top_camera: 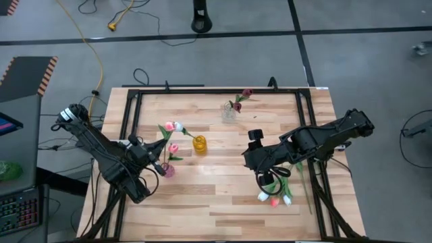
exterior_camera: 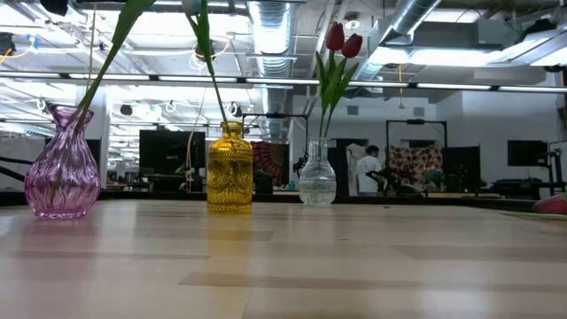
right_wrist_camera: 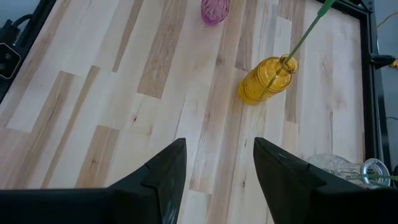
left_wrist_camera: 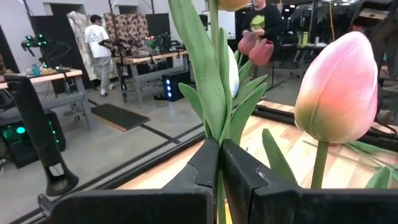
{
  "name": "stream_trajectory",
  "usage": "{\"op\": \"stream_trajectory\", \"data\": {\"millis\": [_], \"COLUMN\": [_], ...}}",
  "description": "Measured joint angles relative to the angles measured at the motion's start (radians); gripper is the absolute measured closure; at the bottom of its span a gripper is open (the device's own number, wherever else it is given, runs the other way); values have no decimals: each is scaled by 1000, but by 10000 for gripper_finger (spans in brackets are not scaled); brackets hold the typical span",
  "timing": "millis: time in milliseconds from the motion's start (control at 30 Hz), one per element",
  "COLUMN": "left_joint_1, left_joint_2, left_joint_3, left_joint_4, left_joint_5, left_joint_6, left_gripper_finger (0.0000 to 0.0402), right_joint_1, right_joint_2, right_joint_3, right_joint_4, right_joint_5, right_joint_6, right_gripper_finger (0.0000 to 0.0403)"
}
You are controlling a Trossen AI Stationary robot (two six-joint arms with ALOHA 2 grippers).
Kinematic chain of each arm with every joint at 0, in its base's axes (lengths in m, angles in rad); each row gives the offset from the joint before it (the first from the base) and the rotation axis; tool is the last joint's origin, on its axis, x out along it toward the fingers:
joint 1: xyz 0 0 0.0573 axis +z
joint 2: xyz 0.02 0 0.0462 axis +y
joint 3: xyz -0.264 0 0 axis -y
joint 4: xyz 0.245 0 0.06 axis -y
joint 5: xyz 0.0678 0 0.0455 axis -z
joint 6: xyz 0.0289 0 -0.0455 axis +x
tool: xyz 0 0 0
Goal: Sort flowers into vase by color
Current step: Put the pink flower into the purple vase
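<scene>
so the left gripper [left_wrist_camera: 219, 165] is pinched fully shut, fingers together, sitting right by the purple vase [exterior_camera: 62, 163] with a pink tulip [left_wrist_camera: 339, 87] just beside it. right gripper [right_wrist_camera: 214, 165] is half open holding nothing, hovering over bare table [top_camera: 223, 196]. dark red tulips [exterior_camera: 342, 41] are in the clear vase [exterior_camera: 316, 174], yellow vase [exterior_camera: 229, 167] has a stem, loose flowers [top_camera: 275, 196] lie near the right arm

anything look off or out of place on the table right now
Nothing is spilled or damaged. Three loose tulips lie flat near the front edge, under the right arm, not yet in a vase. The purple vase, yellow vase and clear vase stand upright.
</scene>
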Motion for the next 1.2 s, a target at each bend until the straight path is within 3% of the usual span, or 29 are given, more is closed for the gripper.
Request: {"op": "stream_trajectory", "data": {"millis": [667,1000,1200], "left_joint_1": [0,-1,-1], "left_joint_2": [-1,-1,-1], "left_joint_3": [1,9,97], "left_joint_4": [-3,-6,-14], "left_joint_5": [96,127,289], "left_joint_6": [4,27,175], "left_gripper_finger": [397,299,266], "right_joint_1": [0,0,0], "right_joint_2": [0,0,0], "right_joint_3": [0,0,0], "right_joint_4": [0,0,0], "right_joint_5": [0,0,0], "right_joint_6": [0,0,0], "right_gripper_finger": [189,189,189]}}
